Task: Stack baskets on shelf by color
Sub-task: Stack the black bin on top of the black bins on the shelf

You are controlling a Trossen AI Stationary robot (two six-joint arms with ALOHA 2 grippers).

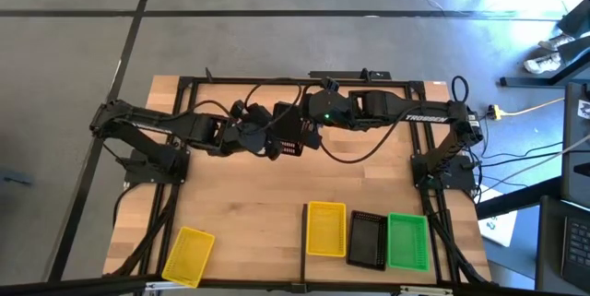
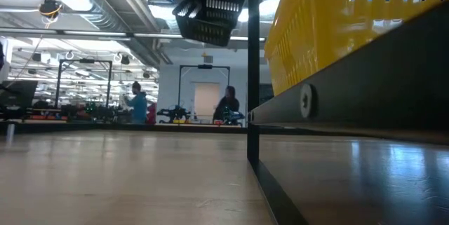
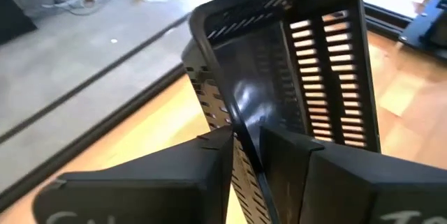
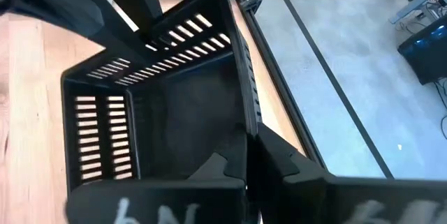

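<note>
Right claw (image 4: 248,161) is pinching one wall of the black basket (image 4: 160,105), holding it aloft above the worktop (image 1: 249,213), well away from the shelf (image 1: 369,239). Left claw (image 3: 244,154) is straddling an adjacent wall, and I cannot tell whether it is gripping. Being light, stiff lattice plastic, it looks best taken by a rim wall.

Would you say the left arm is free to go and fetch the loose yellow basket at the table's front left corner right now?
Probably not yet: the left gripper straddles the wall of the black basket held mid-air with the right gripper. The yellow basket itself lies unobstructed.
</note>
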